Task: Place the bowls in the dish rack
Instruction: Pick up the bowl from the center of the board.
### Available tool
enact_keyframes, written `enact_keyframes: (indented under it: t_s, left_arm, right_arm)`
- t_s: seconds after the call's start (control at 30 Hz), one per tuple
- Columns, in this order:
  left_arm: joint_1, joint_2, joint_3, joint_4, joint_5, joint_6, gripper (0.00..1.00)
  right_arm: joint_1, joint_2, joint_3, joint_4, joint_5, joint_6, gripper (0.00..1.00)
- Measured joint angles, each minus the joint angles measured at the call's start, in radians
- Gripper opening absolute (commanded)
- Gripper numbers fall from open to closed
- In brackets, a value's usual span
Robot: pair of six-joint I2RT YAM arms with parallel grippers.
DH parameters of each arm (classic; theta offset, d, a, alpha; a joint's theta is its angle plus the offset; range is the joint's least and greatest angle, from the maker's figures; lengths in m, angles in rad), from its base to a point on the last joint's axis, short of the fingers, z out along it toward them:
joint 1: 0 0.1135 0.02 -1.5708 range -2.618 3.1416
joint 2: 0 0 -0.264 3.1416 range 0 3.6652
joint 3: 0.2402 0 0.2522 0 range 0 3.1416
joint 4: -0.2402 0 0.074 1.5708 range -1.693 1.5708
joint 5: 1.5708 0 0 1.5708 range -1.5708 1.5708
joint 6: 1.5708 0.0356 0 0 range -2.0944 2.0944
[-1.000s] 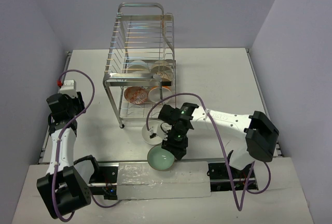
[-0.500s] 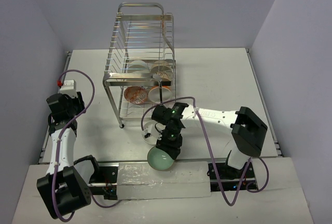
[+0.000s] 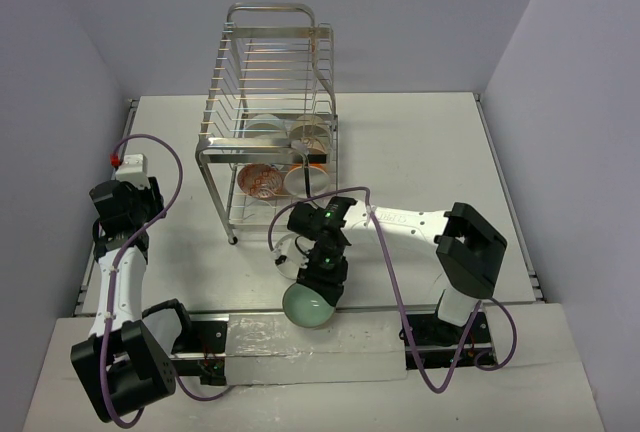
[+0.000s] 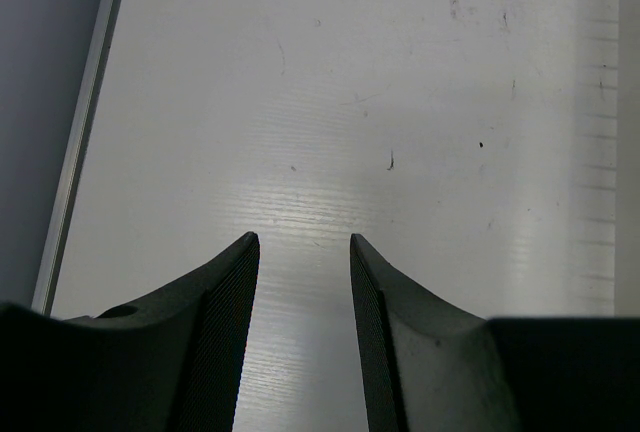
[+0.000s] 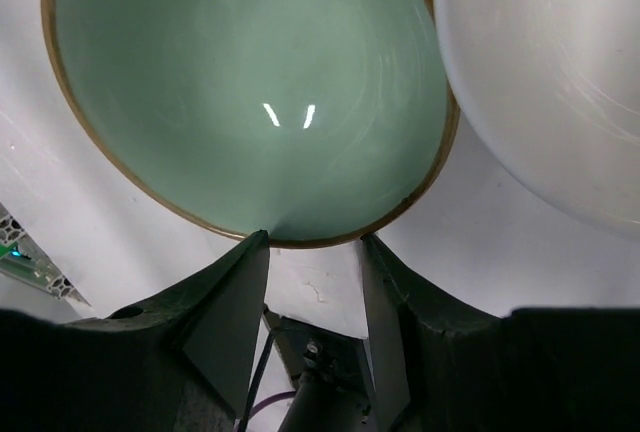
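As right jaws gape, mint bowl [image 5: 250, 92] ahead

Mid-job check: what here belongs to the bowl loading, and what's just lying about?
Job:
mint green bowl
white bowl beside it
dish rack
orange-red patterned bowl, in the rack
right gripper, open at the green rim

Lying about:
small white box, red-tipped
left gripper, open, holding nothing

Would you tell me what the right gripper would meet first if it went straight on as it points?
Probably the near rim of the green bowl, just ahead of the open right gripper; exact depth is unclear.
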Motion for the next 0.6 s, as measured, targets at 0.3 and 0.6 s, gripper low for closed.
enact_keyframes:
  t_s: [0.3, 0.6]
  left_arm:
    - [0.0, 0.0, 0.0, 0.0, 0.001, 0.0, 0.46]
    - [0.0, 0.0, 0.0, 0.0, 0.0, 0.0, 0.46]
  right_arm:
    - [0.0, 0.0, -0.008, 0.048, 0.078, 0.024, 0.5]
    - [0.002, 0.0, -0.008, 0.064, 0.096, 0.024, 0.44]
